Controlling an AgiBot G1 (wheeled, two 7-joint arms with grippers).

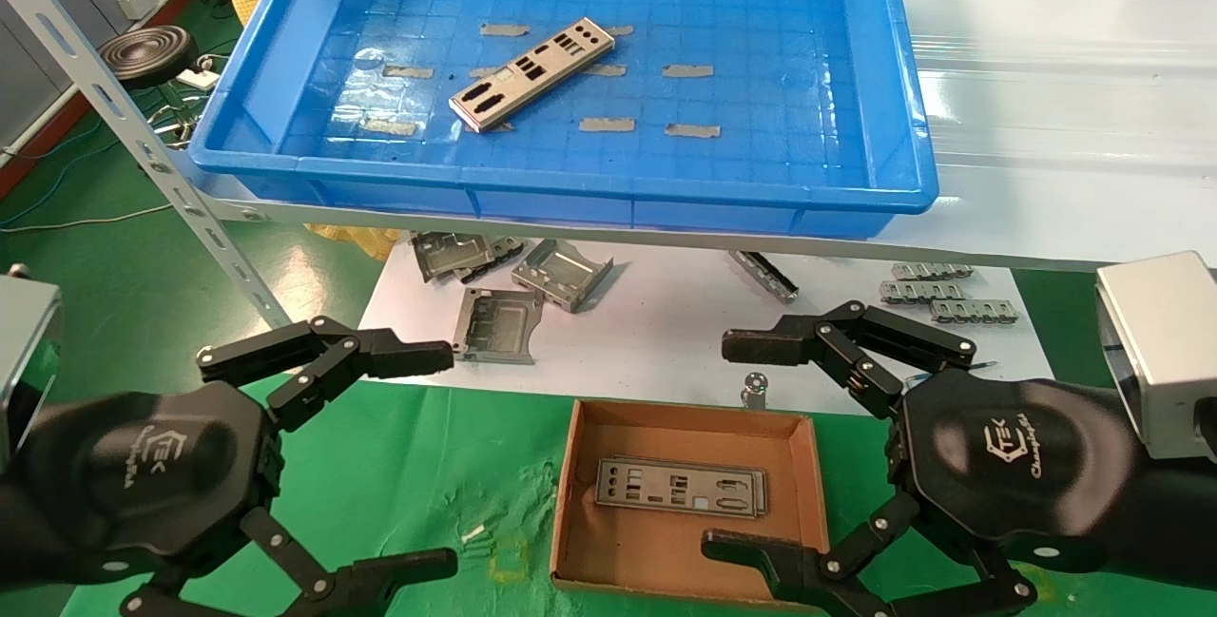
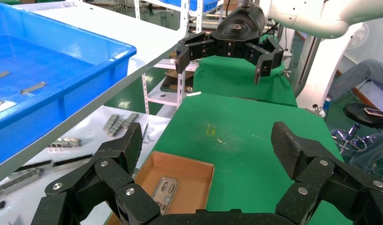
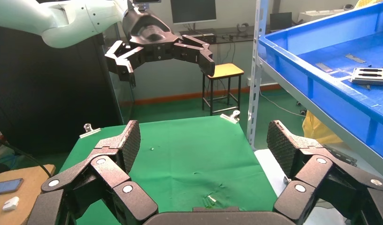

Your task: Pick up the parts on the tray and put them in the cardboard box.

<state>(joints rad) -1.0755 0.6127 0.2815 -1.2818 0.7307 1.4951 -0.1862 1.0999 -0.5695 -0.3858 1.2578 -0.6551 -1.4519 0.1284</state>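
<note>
Left gripper (image 1: 428,460): jaws spread wide, empty, high over the green cloth at 9 o'clock of the cardboard box (image 1: 570,493).
Right gripper (image 1: 737,446): also wide open, empty, over the box's 3 o'clock edge.
Boxed plate (image 1: 680,488): lies flat inside.
Remaining plate (image 1: 532,74): on the tray (image 1: 570,189) floor, at 12 o'clock from both grippers, long axis running 8 to 2.
Nearer arm: judged left, narrowly.

The left tool (image 1: 423,455) carries a white "TEK" logo on its black housing, with a smaller script line beneath that is hard to make out. The right tool (image 1: 737,446) bears the same "TEK" mark, its script seeming to read "Changingtek".
</note>
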